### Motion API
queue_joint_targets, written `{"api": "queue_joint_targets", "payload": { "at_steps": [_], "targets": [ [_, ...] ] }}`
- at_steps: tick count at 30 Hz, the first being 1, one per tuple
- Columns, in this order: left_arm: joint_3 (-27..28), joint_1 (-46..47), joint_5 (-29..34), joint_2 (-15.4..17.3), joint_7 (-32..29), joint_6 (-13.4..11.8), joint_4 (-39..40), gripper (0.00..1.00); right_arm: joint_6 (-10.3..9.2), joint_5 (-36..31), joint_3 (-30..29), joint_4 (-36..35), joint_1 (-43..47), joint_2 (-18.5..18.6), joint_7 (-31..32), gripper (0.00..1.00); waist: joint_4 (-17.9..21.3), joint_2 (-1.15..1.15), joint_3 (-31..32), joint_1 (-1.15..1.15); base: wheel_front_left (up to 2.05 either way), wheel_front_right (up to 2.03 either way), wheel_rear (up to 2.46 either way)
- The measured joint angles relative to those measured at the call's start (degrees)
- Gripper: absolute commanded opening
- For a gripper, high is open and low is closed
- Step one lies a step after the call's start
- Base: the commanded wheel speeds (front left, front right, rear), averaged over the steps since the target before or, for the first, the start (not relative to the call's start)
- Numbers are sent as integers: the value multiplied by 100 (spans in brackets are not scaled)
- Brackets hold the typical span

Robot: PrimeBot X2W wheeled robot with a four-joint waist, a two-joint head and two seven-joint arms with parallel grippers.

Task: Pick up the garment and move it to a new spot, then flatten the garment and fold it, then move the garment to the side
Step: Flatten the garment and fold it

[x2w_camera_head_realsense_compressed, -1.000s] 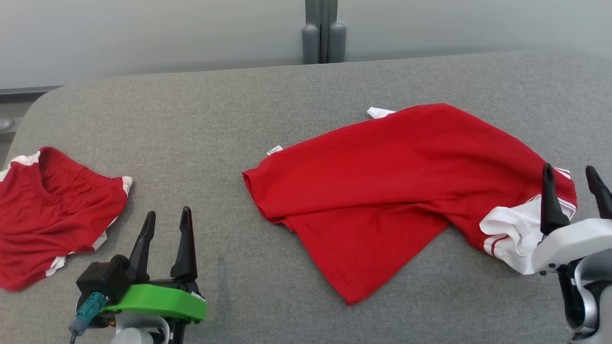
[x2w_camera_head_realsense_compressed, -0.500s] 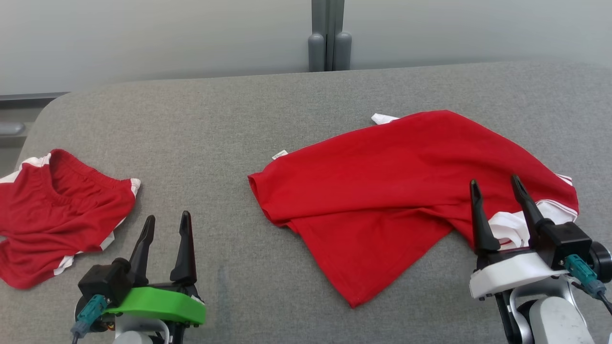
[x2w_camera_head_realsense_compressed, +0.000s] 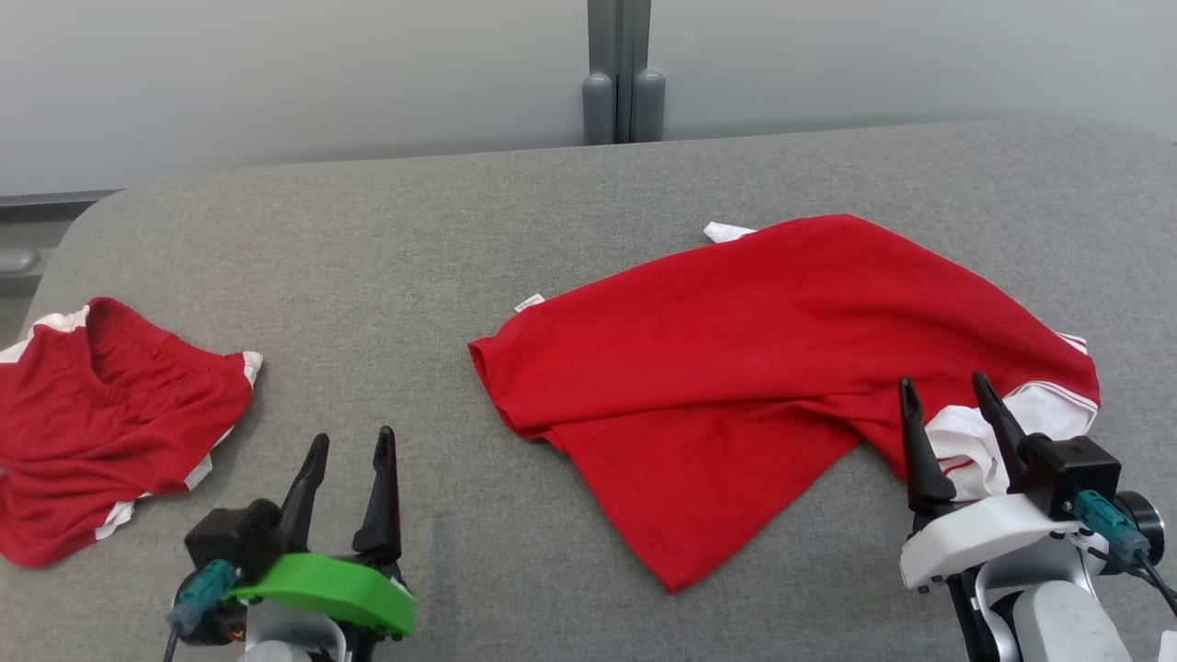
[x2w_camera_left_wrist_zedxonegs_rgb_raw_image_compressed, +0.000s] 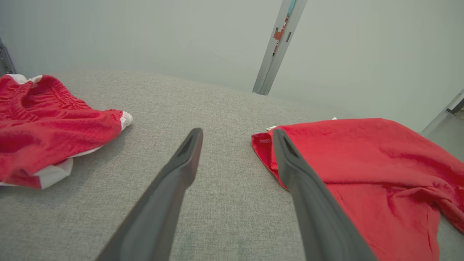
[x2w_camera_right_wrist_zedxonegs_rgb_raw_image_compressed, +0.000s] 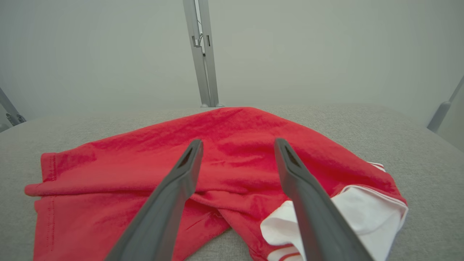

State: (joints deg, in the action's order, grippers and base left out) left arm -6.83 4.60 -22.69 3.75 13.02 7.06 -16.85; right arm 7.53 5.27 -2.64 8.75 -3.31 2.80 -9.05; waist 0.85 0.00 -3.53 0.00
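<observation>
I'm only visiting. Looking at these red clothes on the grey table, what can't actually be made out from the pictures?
- Red shirt, head view: its neckline is hidden under its own folds.
- White sleeve, head view: partly behind the right gripper.
- Red shorts, head view: cut off by the left edge.
- White tag, head view: too small to read.

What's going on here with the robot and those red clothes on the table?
A two-armed robot is set up to handle a crumpled red shirt lying on a grey padded table. Its right gripper hovers open at the shirt's white-sleeved end, holding nothing. The left gripper is open too, over bare table between the shirt and a pair of red shorts at the left. Nothing has been picked up or folded yet.
</observation>
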Motion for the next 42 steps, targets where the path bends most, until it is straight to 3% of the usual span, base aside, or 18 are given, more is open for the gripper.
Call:
{"api": "queue_joint_targets", "payload": {
  "at_steps": [11, 17, 22, 27, 28, 29, 30, 38, 42],
  "targets": [
    [-964, 1425, -938, -79, -1839, 1, -1407, 100, 0, -109, 213, -48, -190, 0, 35, 100, 294, 0, -328, 0, 0, 0, 0],
    [-1269, 1884, -1317, -92, -2309, -548, -1950, 100, 0, -88, 419, 46, -320, 1, -40, 100, 629, 0, -488, 0, 0, 0, 0],
    [-1449, 2060, -1437, -98, -2268, -917, -2206, 100, 0, -7, 517, 171, -352, 2, -115, 100, 918, 0, -582, 0, 0, 0, 0],
    [-1685, 2164, -1504, -70, -2299, -970, -2398, 100, 0, 33, 572, 231, -366, 1, -165, 100, 1118, 0, -625, 0, 0, 0, 0],
    [-1762, 2185, -1526, -71, -2306, -911, -2415, 89, 0, 52, 572, 236, -379, 2, -169, 100, 1147, 0, -629, 0, 0, 0, 0],
    [-1839, 2191, -1552, -77, -2301, -851, -2423, 39, 0, 62, 571, 237, -388, 3, -174, 100, 1171, 0, -632, 0, 0, 0, 0],
    [-1902, 2192, -1552, -77, -2269, -805, -2429, 0, 0, 62, 572, 237, -392, 3, -185, 100, 1184, 0, -633, 0, 0, 0, 0],
    [-2111, 2376, -1403, -34, -1812, -720, -2629, 0, 0, 62, 547, 235, -394, 2, -198, 100, 1135, 0, -627, 0, 0, 0, 0],
    [-2031, 2613, -1295, 200, -1519, -777, -2616, 0, 0, 67, 506, 222, -396, 2, -199, 100, 1058, 0, -657, 0, 0, 0, 0]
  ]
}}
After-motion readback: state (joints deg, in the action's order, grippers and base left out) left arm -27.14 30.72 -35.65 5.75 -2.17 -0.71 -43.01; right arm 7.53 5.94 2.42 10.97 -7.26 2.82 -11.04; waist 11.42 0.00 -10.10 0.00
